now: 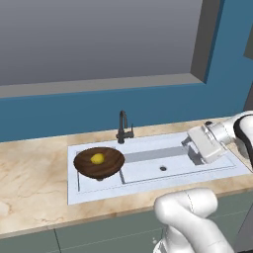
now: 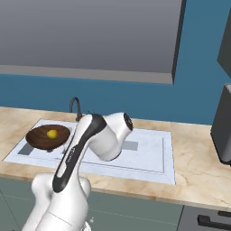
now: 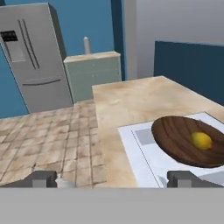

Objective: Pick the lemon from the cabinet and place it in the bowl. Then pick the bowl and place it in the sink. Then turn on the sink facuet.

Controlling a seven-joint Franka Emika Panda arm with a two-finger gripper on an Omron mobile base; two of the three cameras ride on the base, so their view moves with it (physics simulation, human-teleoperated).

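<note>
Left base view: sink facuet (image 1: 123,127) stands left of the spread, empty tool (image 1: 193,150), behind the bowl (image 1: 99,162).

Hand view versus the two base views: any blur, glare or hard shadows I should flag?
Hand view: evenly lit, no glare; the wide dark brown wooden bowl and small yellow lemon are sharp though cut by the right edge. Left base view: flat light, only a faint shadow under the bowl. Right base view: the white arm hides part of the pale rectangular sink.
</note>
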